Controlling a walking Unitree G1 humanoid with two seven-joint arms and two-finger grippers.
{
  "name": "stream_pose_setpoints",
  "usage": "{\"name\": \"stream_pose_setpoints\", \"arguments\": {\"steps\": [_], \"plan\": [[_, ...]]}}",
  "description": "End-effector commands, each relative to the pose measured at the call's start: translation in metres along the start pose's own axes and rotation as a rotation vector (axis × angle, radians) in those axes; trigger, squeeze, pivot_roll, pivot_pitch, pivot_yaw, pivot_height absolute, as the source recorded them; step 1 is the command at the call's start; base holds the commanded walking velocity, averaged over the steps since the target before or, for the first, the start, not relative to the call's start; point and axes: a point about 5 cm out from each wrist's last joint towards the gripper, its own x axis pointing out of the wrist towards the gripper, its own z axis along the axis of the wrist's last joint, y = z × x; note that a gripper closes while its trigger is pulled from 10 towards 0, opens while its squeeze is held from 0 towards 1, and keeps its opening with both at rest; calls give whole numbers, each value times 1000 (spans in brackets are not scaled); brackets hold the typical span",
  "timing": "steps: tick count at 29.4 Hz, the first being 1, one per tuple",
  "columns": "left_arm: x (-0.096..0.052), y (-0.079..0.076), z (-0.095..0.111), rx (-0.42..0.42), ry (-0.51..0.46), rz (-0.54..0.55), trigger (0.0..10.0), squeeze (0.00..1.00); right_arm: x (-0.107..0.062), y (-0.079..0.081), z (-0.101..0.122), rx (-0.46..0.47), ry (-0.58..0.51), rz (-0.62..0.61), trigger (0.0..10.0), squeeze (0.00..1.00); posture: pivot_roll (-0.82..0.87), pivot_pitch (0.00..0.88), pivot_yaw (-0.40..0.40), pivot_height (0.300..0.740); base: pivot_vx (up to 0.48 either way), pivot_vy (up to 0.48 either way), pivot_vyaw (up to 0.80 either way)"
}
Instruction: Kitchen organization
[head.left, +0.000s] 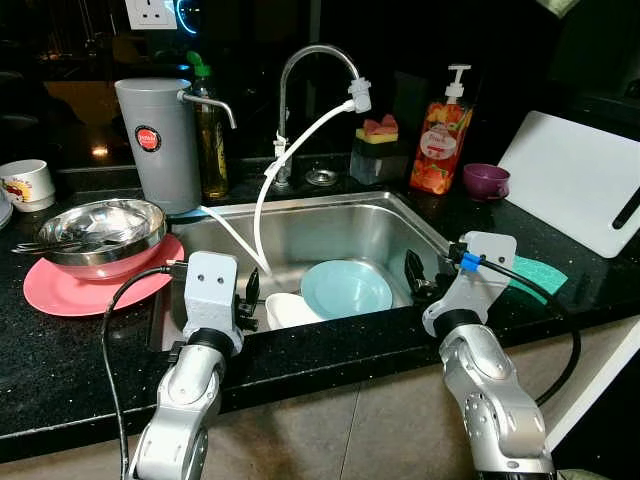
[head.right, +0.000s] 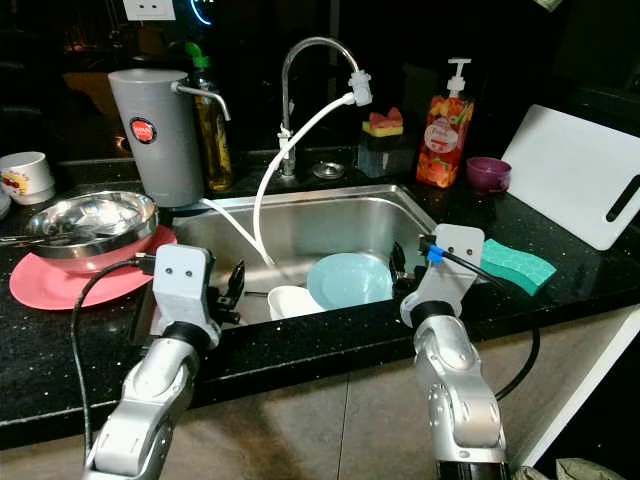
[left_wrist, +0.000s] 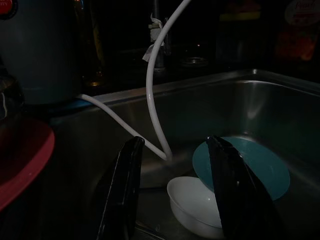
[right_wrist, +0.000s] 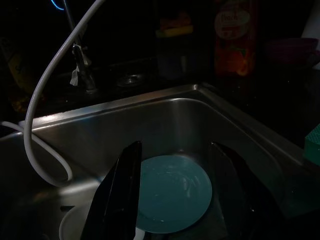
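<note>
In the steel sink (head.left: 300, 215) lie a teal plate (head.left: 346, 288) and a white bowl (head.left: 290, 310). My left gripper (left_wrist: 175, 192) and right gripper (right_wrist: 175, 192) hover above, spread wide, empty. The white hose (head.left: 262, 200) could snag my reach.

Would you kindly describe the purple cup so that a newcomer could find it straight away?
Start at the steel sink and look past its far right corner on the black counter. Between the orange soap dispenser and the white cutting board sits the purple cup, small and squat, the counter's one purple item.
</note>
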Motion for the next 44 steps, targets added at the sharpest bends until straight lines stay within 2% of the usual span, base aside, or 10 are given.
{"name": "stream_pose_setpoints", "arguments": {"steps": [1, 44], "plan": [[1, 0, -3, 8, 9, -4, 10000, 0, 0, -1, -1, 12, 7, -4, 10000, 0, 71, 51, -56, 740, 0, 0, 0], [0, 0, -3, 12, 14, -9, 10000, 0, -1, -1, -2, 19, 7, -14, 10000, 0, 75, 59, -46, 740, 0, 0, 0]]}}
